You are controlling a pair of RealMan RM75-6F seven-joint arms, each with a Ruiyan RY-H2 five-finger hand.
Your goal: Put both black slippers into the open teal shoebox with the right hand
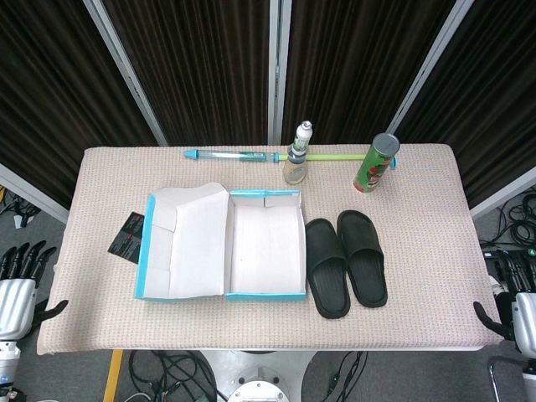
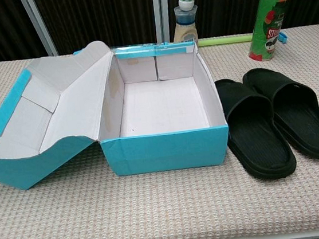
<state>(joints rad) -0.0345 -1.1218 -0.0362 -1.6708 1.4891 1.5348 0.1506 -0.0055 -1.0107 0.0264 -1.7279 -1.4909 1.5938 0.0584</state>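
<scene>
Two black rubber slippers [image 1: 346, 262] lie side by side at centre right of the head view, toes away from the camera, just beside the open teal cardboard shoebox [image 1: 266, 251], whose white interior is empty and whose lid [image 1: 182, 243] folds out to the left; neither slipper is boxed yet. The right hand [image 1: 512, 295] waits off the beige textured desk [image 1: 419, 209] at the lower right edge, its fingers holding nothing; they are wide apart. The left hand [image 1: 18, 285], lower left, has fingers spread and empty. Likely the slippers were staged near the box for a short reach.
</scene>
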